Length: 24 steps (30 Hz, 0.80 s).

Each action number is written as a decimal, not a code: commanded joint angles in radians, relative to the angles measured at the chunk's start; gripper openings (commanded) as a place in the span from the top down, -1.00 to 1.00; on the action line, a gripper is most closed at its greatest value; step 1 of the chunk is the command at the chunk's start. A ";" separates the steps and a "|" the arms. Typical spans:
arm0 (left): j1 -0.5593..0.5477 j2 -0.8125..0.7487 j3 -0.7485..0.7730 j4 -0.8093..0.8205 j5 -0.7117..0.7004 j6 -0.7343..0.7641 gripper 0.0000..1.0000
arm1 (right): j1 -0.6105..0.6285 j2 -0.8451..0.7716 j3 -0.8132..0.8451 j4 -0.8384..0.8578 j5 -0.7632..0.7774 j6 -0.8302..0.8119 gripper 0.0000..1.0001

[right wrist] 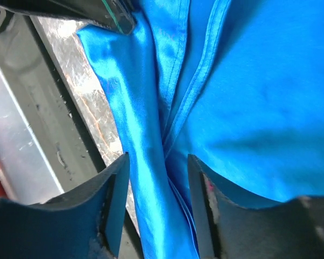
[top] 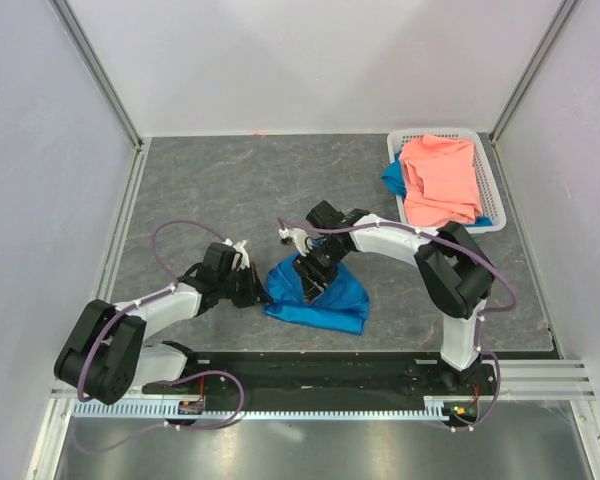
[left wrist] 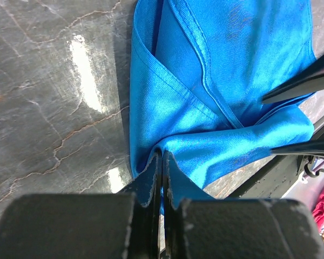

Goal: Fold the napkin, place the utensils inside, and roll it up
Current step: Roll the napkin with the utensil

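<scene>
The napkin (top: 325, 300) lies bunched in a rough triangle on the table (top: 230, 180), directly under the right gripper (right wrist: 157, 159) and running out from the tips of the left gripper (left wrist: 162, 156). The left fingers are pressed together on a corner of the cloth, pinching its hem at the edge nearest that arm. The right fingers stand apart, straddling a raised ridge of the fabric that runs between them. They may be brushing the ridge, though the wrist view is too close to be sure.

The slim black utensil shows in no view, so the work appears to be at the rolling step, with the cloth neither flat nor squared. The next move likely calls for the right fingers to close on that ridge or a free edge. Both arms would then draw the napkin taut and roll it up evenly, without dragging the pinched corner loose.

Far beyond the right gripper, a basket (top: 490, 190) holds a pink cloth (top: 440, 180).
</scene>
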State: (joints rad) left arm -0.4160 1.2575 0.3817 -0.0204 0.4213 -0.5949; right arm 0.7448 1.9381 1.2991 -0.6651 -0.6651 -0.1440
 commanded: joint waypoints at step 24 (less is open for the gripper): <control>-0.001 0.011 0.052 -0.092 -0.030 0.026 0.96 | 0.395 -0.252 -0.288 0.349 0.725 0.027 -0.55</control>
State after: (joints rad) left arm -0.4168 1.2613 0.4088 -0.0830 0.4171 -0.5945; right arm 1.1347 1.6676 1.0214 -0.3546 0.0055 -0.1162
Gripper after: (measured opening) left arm 0.028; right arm 0.792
